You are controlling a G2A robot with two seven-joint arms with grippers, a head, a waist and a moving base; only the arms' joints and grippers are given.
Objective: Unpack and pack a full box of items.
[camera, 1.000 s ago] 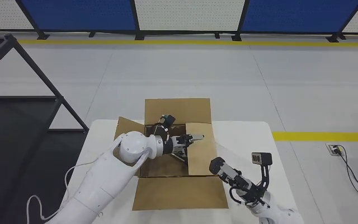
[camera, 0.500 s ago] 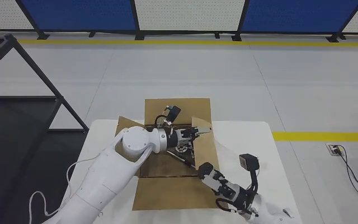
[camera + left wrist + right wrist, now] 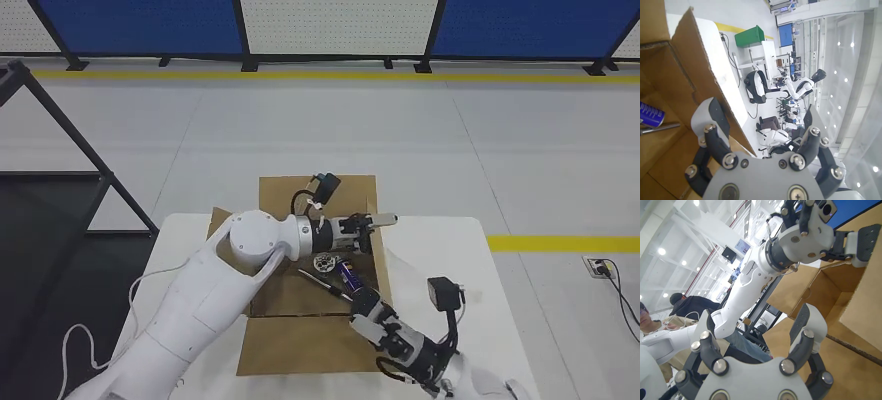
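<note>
An open cardboard box [image 3: 318, 192] stands on the white table [image 3: 440, 250]. My left gripper [image 3: 372, 222] is at its right flap [image 3: 381, 262], which stands nearly upright. In the left wrist view the gripper [image 3: 762, 117] is open, with that flap's edge [image 3: 702, 62] running between its fingers, close to the inner finger [image 3: 715, 111]. Inside the box lie a blue can [image 3: 350, 270], a metal rod [image 3: 322, 283] and a small round white item [image 3: 323, 263]. My right gripper [image 3: 362, 302] is open at the box's front right corner, near the front flap [image 3: 320, 345], holding nothing.
The back flap and left flap [image 3: 225, 228] are folded outward. Bare table lies right of the box. A dark metal frame [image 3: 70, 150] stands left of the table. People sit behind the table in the right wrist view.
My left gripper has swept to the right, and the right flap has gone from lying over the box to standing up. My right gripper has moved left to the box's front corner.
</note>
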